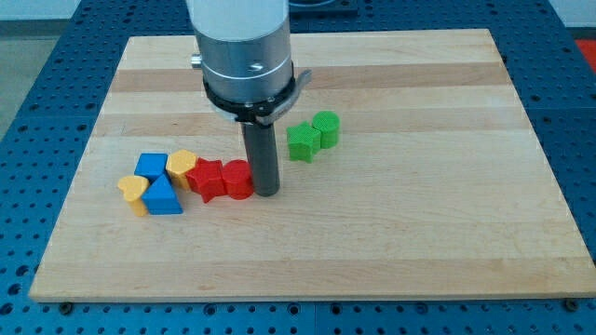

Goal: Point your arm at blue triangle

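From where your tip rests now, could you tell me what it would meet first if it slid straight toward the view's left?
My tip would meet the red cylinder at once; it looks already touching it. Beyond lie the red star and then the yellow hexagon.

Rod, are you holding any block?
No, nothing is held. My tip only stands beside the red cylinder, on the view's right of it.

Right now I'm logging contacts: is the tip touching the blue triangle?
Apart. The camera view shows my tip beside the red cylinder, with the red star between it and the blue triangle.
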{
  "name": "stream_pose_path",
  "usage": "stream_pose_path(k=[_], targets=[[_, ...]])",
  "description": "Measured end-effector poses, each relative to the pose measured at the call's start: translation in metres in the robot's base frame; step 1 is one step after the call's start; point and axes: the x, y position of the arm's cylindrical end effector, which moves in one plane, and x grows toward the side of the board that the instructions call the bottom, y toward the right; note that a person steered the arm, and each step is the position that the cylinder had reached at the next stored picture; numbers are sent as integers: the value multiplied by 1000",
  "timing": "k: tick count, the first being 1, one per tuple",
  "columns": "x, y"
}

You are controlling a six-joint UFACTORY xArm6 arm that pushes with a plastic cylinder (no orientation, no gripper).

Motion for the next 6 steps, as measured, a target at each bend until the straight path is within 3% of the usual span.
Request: stream_pose_path(k=[2, 4, 6], targets=[[26, -5], [56, -71], [53, -113]])
